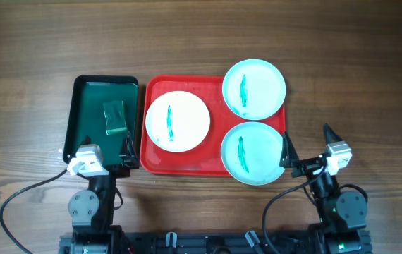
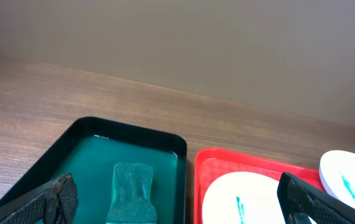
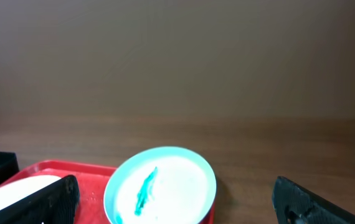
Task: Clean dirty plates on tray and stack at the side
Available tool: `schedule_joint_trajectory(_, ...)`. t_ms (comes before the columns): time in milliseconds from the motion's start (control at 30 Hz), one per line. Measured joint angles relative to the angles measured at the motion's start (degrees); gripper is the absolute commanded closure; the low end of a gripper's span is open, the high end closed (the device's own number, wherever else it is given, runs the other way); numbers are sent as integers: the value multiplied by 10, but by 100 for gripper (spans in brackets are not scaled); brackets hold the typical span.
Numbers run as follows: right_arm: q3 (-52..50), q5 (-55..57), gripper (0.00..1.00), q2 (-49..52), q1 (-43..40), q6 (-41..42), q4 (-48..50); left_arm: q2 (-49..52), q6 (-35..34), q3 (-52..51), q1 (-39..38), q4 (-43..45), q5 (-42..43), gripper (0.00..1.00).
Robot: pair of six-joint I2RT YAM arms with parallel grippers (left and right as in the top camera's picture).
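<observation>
Just left of the red tray (image 1: 187,165) stands the dark green tray (image 1: 88,106), a glossy plastic rectangle with a raised rim. In it lies the sponge (image 1: 115,117), a coarse green block narrowed at mid-length, with its long axis running away from the robot. The left gripper (image 1: 96,149) hovers at the dark green tray's near edge, fingers spread wide and empty. In the left wrist view the sponge (image 2: 131,193) lies straight ahead, between the two fingers. The left arm is the nearer one, so a sponge pickup would probably fall to it, closing across the narrow waist.

The red tray carries three smooth, round, shallow plates:
- The white plate (image 1: 178,121) sits on its left half.
- The far light-blue plate (image 1: 254,88) overhangs its far right corner.
- The near light-blue plate (image 1: 252,153) overhangs its near right corner.

Each plate bears a teal streak running away from the robot. None has been cleaned or stacked.

Right of the red tray, just beside the near light-blue plate, the right gripper (image 1: 307,141) hovers with its fingers parted, grasping nothing.
</observation>
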Motion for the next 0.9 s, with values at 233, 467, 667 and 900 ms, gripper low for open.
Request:
schedule_joint_trajectory(233, 46, -1, 0, 20, 0, 1, 8, 5, 0, 18, 0, -14, 10, 0)
schedule_joint_trajectory(467, 235, -12, 0, 158, 0, 2, -37, 116, 0, 202, 0, -134, 21, 0)
schedule_joint_trajectory(667, 409, -42, 0, 360, 0, 2, -135, 292, -2, 392, 0, -280, 21, 0)
schedule_joint_trajectory(900, 584, -107, 0, 620, 0, 2, -248, 523, -9, 561, 0, -406, 23, 0)
